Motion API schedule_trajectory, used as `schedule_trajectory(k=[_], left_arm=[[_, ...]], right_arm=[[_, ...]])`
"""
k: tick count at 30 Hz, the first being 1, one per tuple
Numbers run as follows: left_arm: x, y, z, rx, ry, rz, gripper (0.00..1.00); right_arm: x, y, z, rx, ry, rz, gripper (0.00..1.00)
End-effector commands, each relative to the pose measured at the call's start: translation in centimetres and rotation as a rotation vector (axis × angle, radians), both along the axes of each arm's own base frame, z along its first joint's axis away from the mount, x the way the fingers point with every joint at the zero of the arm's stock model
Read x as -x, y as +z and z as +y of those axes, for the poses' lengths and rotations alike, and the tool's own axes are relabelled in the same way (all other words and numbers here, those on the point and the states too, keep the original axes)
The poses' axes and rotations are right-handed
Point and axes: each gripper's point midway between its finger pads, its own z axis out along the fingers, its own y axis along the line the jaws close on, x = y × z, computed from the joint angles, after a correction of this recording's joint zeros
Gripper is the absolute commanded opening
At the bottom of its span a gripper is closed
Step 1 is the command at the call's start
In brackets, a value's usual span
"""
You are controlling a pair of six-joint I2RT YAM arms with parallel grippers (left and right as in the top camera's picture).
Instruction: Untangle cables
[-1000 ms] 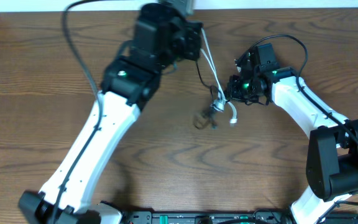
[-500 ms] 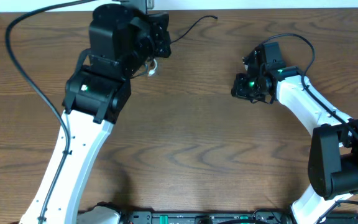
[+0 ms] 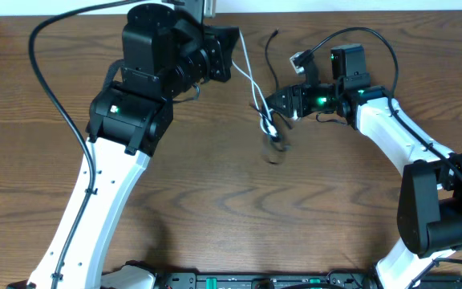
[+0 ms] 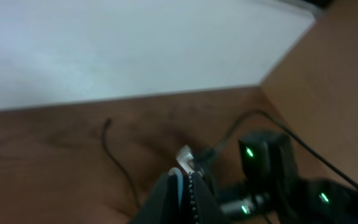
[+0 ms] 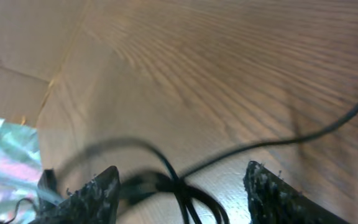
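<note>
Left hand (image 4: pixel 184 190) pinches the white cable (image 3: pixel 251 80), holding it taut above the desk (image 3: pixel 215 201), while right hand (image 5: pixel 184 179) stands spread around the black cable (image 3: pixel 267 50) tangle, evidently to part them.

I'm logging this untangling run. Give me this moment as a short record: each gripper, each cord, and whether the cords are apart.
left gripper: shut on the white cable
right gripper: open, with a black loop lying between its fingers
white cable: runs from the left gripper down toward the right gripper
black cable: free end toward the far edge, running down to meet the white one
tangle: cords come together beside the right gripper; not yet apart
table: brown wood grain
</note>
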Motion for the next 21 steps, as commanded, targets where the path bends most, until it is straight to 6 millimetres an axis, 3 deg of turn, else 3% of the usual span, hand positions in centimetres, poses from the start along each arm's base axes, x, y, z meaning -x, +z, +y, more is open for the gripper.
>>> schedule_trajectory(k=[1,8,13,16,21], left_arm=[[0.6,-2.0,-1.6,0.014,-0.091,0.088,0.07],[1.7,-13.2,-3.7,-0.112,-0.142,0.443,0.07],[2.6,-19.4,-4.9,-0.203,-0.182,0.613,0.07],[2.7,-22.1,-4.9,-0.231,-0.182,0.687,0.07],[1.8,-24.5,-4.0,-0.295,-0.126,0.711,0.07]], right_arm=[[0.9,-0.2,0.7,-0.036,0.058,0.015,0.61],[0.9,-2.4,-0.8,0.08,-0.021,0.08,0.57],[1.6,-3.1,-1.2,0.1,-0.028,0.128,0.56],[1.9,-3.3,-1.3,0.108,-0.027,0.148,0.56],[1.9,-3.7,-1.6,0.133,-0.043,0.154,0.56]])
